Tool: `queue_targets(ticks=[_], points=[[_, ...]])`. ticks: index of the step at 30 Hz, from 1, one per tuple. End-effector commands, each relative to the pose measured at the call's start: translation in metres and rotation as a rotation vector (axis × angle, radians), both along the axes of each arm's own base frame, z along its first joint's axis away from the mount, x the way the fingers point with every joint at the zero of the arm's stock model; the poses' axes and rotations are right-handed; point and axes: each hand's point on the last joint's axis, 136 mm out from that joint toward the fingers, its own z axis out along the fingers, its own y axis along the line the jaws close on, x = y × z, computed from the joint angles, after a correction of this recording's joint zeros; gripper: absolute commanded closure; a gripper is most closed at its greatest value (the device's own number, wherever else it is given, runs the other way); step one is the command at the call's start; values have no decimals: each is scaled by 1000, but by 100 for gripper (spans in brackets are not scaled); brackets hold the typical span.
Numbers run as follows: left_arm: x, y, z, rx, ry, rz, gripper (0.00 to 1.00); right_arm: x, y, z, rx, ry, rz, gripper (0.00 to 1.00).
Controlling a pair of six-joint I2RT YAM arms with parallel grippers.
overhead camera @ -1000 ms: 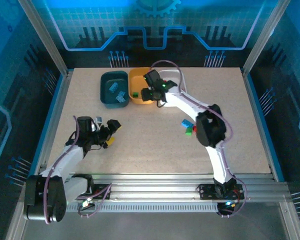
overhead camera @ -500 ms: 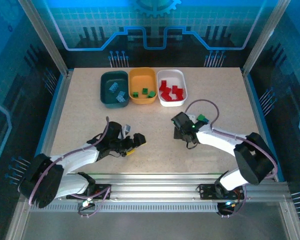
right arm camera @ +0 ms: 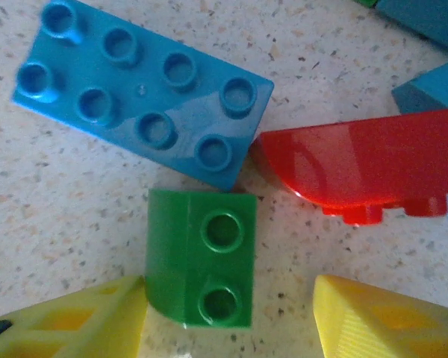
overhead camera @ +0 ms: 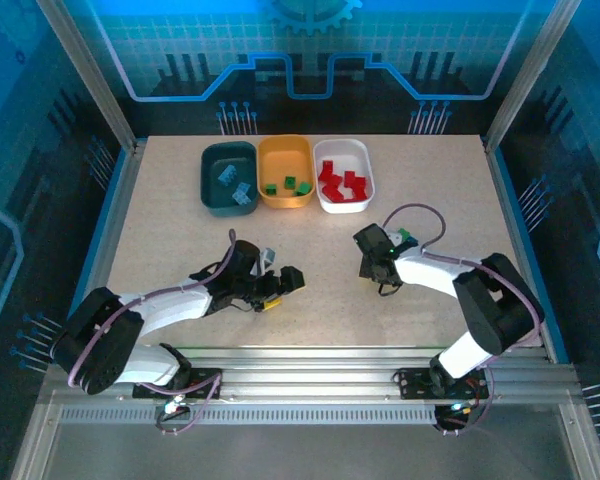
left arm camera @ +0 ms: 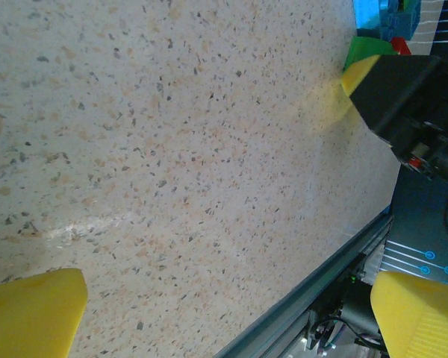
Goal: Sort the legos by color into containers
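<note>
Left jaws: spread wide. Nothing is held between the two yellow fingertips; the bare speckled beige surface and the table's edge rail are seen in the gap.
Right jaws: spread and set low over the surface, with the yellow pads on either side of one brick. Nothing is pinched.
Green brick: a small green plastic brick with two studs and one rounded end lies flat between the right jaws. Its rounded corner is at, or just touching, the pad on the left of the right wrist view. A strip of surface is seen between it and the other pad.
Blue brick: a light blue plastic brick with eight studs lies just past the fingertips of the right jaws. Its near corner is touching or almost touching the green brick's far edge.
Red piece: a smooth, curved red plastic piece lies beyond the other pad, beside the green brick and apart from it.
Containers: three shallow plastic tubs are set side by side in a row, well beyond both jaws.
Dark teal tub: light blue bricks are held in it.
Orange-yellow tub: green bricks are held in it.
White tub: red bricks are held in it.
Between the jaws of the two arms: open surface is seen in the top view, and the two are apart.
</note>
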Motion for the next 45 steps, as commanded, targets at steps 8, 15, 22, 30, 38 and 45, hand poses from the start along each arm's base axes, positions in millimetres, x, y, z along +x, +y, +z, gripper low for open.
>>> queue_targets(ticks=[8,15,22,30,38,45], points=[[8,-2,9,40,-40,-15,1,19,7,2,-5,-48,14,58],[11,-5,12,42,-48,-23,1,17,8,15,-14,-87,47,64],[14,-2,27,42,-86,-17,1,4,25,56,-29,-167,123,65],[37,57,42,58,-106,174,1,34,93,128,119,-283,312,65],[44,127,42,-9,-63,475,1,123,206,138,215,-298,530,66],[38,132,41,-13,-53,460,1,197,230,131,238,-300,516,66]])
